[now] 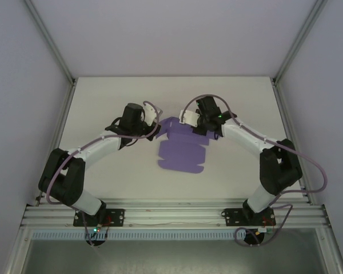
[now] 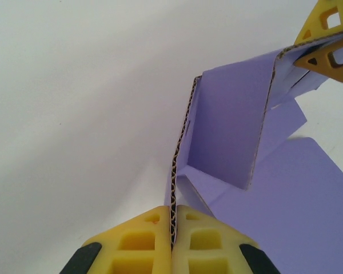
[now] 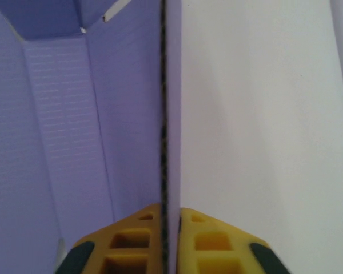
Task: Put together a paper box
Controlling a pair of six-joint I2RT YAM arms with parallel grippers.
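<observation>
**Item 1: paper box** [image 1: 182, 151]. Violet corrugated card, part-formed. It sits mid-bench between the two arms. The near portion lies flat on the bench [image 1: 103, 114] with its flaps spread. The far portion is raised into upright walls. The left wrist view shows one wall folded up along a crease, with a second panel turning off it at a corner. This makes an open-topped trough, not a closed box.

**Item 2: left fingers** [image 2: 188, 242]. Yellow, clenched flat on the raw edge of the box's left wall, with the card sandwiched between them. Judged purpose: to hold that wall upright and steady the sheet while the far side is worked.

**Item 3: right fingers** [image 3: 197, 240]. Yellow, clenched on the edge of the box's far wall. Purple inner faces lie to their left and bare bench to their right. They also appear at the top right of the left wrist view, pinching the same folded panel. Judged purpose: a second grip, so the far wall stands against the card's spring-back.

**Item 4: contents.** Nothing lies inside the raised walls. The inner faces and the corner are bare card.

**Status (judgement).** Assembly is partway done. The walls are up and the near flaps are not yet folded. The tabs are not clear enough to assess.
</observation>
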